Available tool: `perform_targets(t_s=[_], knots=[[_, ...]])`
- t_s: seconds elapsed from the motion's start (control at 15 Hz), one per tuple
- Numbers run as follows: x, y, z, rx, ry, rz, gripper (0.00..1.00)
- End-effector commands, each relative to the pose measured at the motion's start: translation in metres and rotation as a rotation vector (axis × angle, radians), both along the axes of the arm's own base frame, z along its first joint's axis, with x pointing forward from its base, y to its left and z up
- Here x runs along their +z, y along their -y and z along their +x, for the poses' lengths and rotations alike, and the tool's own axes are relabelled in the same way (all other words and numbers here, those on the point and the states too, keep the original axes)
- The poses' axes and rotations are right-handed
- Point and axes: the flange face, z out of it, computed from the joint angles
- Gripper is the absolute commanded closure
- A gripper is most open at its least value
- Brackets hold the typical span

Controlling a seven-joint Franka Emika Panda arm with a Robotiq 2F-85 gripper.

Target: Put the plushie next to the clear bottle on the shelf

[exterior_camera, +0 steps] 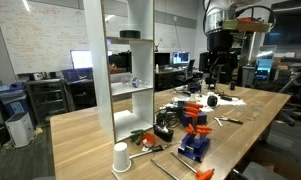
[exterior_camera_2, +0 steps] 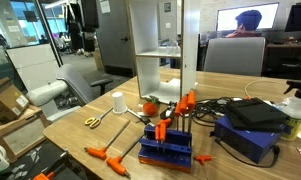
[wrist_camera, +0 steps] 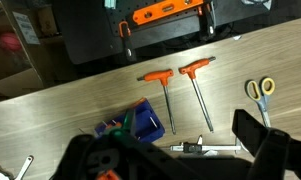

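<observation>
The orange-red plushie [exterior_camera_2: 150, 105] lies on the wooden table at the foot of the white shelf [exterior_camera_2: 165, 60]. It also shows in an exterior view [exterior_camera: 143, 135] in front of the shelf [exterior_camera: 130, 70]. The clear bottle [exterior_camera: 137, 83] stands on a middle board of the shelf. My gripper [exterior_camera: 222, 70] hangs high above the tools on the table, well away from the plushie. In the wrist view its dark fingers [wrist_camera: 180, 150] are wide apart with nothing between them. I cannot pick out the plushie in the wrist view.
A white paper cup [exterior_camera: 121, 157] stands near the shelf. A black round gadget [exterior_camera: 129, 35] sits on an upper board. Blue-and-orange blocks [exterior_camera_2: 175, 148], orange T-handle tools [wrist_camera: 160, 95], scissors [wrist_camera: 258, 92], a caliper [wrist_camera: 205, 148] and cables clutter the table.
</observation>
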Motion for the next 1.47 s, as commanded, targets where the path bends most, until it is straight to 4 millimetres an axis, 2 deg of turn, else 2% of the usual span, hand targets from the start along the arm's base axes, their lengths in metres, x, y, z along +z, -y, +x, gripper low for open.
perform_targets(t_s=[0.0,0.33,0.67,0.87,1.4], knots=[[0.0,0.0,0.0,0.003,0.002,-0.003,0.0],[-0.004,-0.004,0.009,0.025,0.081,-0.028,0.0],[-0.019,-0.025,0.039,0.111,0.27,-0.061,0.0],[-0.046,-0.039,0.062,0.153,0.353,-0.057,0.0],[-0.148,-0.058,0.129,0.181,0.391,-0.04,0.0]])
